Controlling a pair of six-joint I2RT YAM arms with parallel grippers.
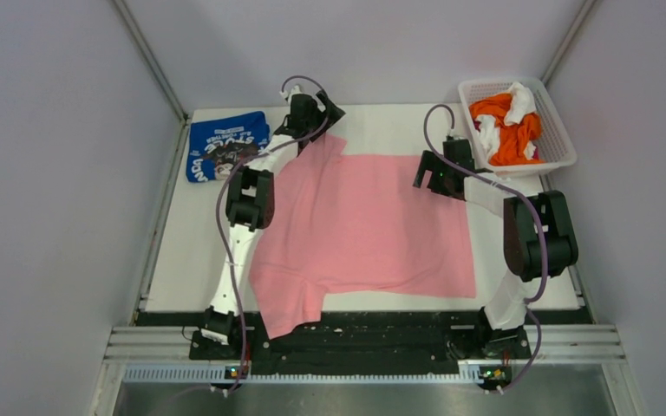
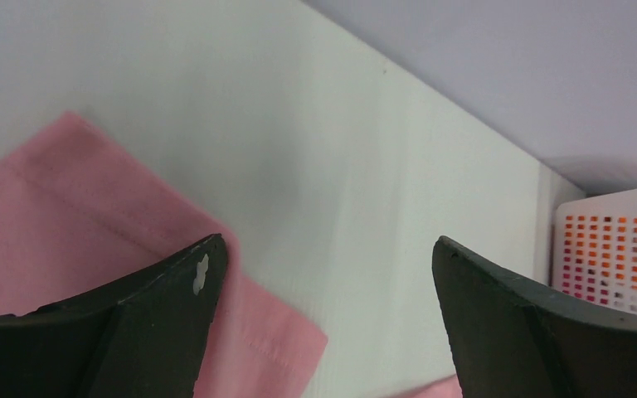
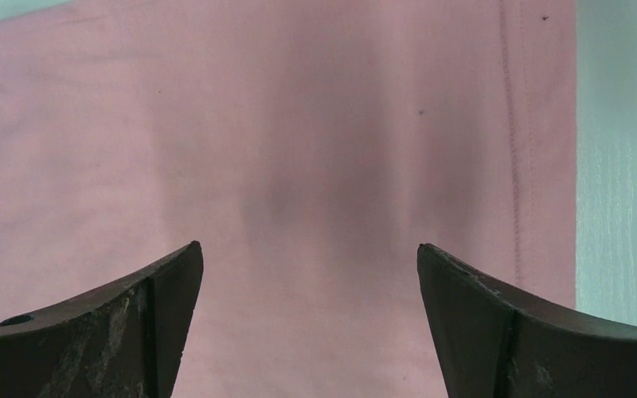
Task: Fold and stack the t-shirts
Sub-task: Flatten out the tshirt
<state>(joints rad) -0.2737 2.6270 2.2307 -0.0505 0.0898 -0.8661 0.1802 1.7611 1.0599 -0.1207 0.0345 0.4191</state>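
From above, the pink t-shirt (image 1: 373, 221) lies spread flat across the white tabletop (image 1: 191, 260), one sleeve reaching past the near edge. The blue t-shirt (image 1: 224, 143) sits folded into a rectangle at the far left corner. A white lattice basket (image 1: 564, 143) at the far right holds crumpled orange and white cloth (image 1: 507, 130).

In the left wrist view, the left end effector (image 1: 308, 108) has its dark wedge-shaped fingers (image 2: 158, 315) wide apart and empty, above a hemmed pink corner.

In the right wrist view, the right end effector (image 1: 438, 173) is equally spread — gripping nothing — over smooth pink fabric with a double-stitched hem.
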